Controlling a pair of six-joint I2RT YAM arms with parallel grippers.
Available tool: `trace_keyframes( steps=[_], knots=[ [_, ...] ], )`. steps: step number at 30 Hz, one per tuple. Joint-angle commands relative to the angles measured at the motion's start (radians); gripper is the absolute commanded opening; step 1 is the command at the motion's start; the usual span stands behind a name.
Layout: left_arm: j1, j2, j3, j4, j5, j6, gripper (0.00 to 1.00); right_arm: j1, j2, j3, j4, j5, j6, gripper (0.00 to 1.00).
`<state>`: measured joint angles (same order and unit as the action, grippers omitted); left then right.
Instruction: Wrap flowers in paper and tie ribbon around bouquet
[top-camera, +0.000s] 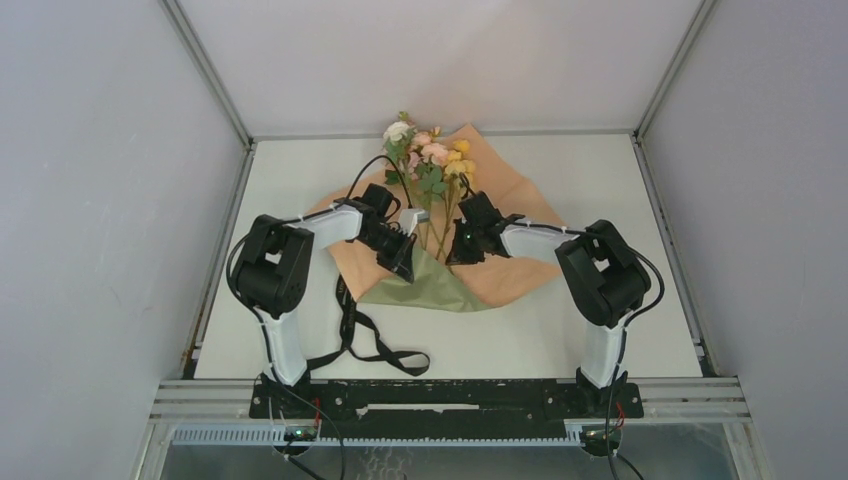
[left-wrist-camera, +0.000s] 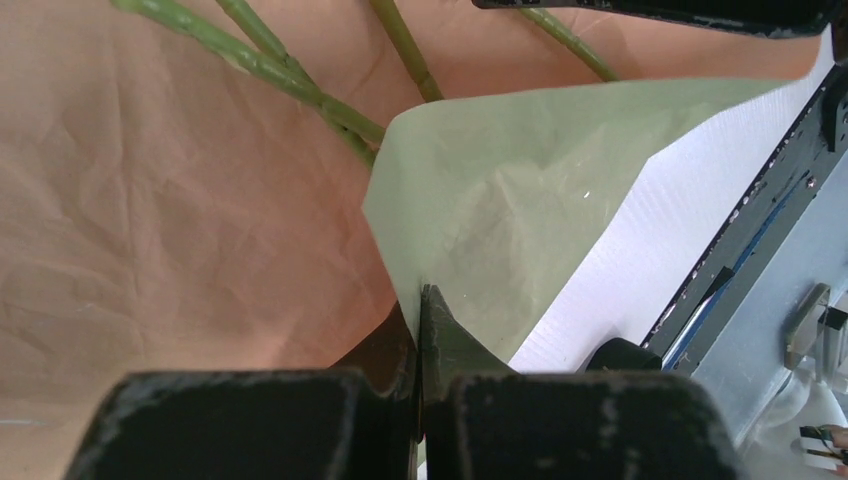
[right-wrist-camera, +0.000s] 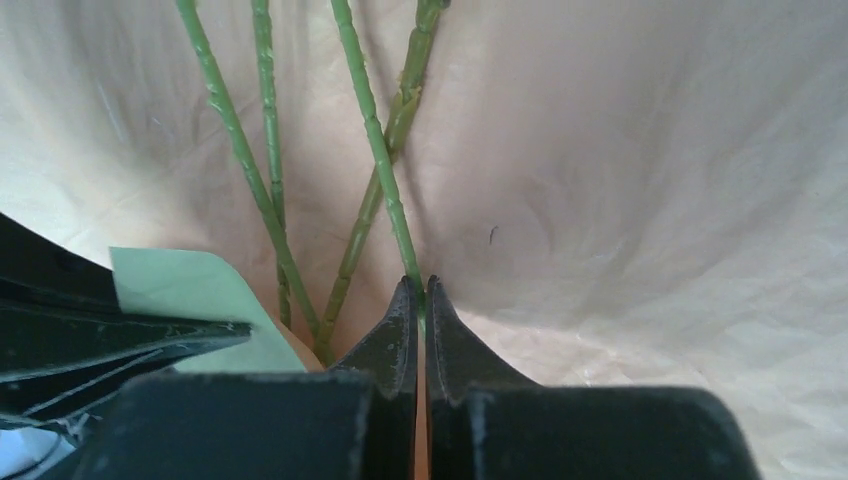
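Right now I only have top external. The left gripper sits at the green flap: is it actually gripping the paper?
Observer: Yes. The left wrist view shows the left gripper shut, with the olive flap of the paper pinched between its tips.
Operator: And the other arm?
Observer: Its wrist view shows the right gripper shut too. One stem of the flowers runs straight into the tips and looks pinched.
Operator: Are the stems under the flap?
Observer: In the left wrist view at least two stems slip beneath the flap's edge, lying on the peach face.
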<state>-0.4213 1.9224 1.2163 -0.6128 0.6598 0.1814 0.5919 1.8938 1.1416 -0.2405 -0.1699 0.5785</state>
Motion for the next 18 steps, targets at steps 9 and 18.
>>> trace_keyframes(
  steps=[9,18],
  knots=[
    [-0.005,-0.028,-0.015,0.015,0.068,0.003,0.00,0.035,-0.026,-0.045,0.192,0.001,0.226,0.25],
    [-0.004,-0.019,-0.011,0.011,0.072,0.024,0.00,0.015,-0.202,-0.046,-0.080,0.016,-0.007,0.57]
  ],
)
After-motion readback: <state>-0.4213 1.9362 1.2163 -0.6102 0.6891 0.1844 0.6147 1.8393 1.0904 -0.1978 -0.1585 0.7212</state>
